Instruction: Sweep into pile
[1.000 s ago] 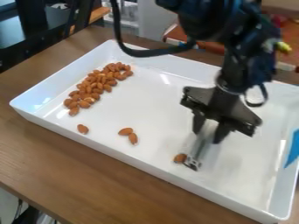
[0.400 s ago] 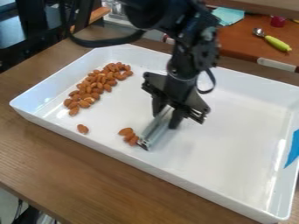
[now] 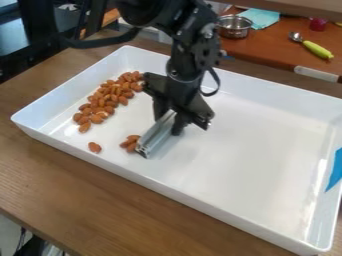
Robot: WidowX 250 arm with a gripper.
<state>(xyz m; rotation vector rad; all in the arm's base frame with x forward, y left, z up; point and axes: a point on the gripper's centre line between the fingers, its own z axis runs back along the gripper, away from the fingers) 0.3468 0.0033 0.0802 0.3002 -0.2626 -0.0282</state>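
Left of the tray's middle the gripper [image 3: 168,121] hangs low, shut on a silver metal bar [image 3: 155,134] that stands on its long edge on the tray floor. A few almonds [image 3: 131,144] lie against the bar's left side near its front end. One single almond [image 3: 95,147] lies apart, close to the tray's front-left wall. The large almond pile [image 3: 107,98] stretches along the left part of the white tray [image 3: 220,205], behind and to the left of the gripper.
The tray's raised walls surround the work area on a wooden table [image 3: 100,200]. Blue tape [image 3: 334,170] marks the right wall. Behind the tray, a metal pot [image 3: 234,26], a teal cloth [image 3: 260,18] and a spoon with a yellow-green handle [image 3: 317,49] lie on an orange-brown surface.
The gripper has moved left across the tray with the bar. The almond by the bar came along, and the two near the middle have been pushed left. The large pile looks the same.
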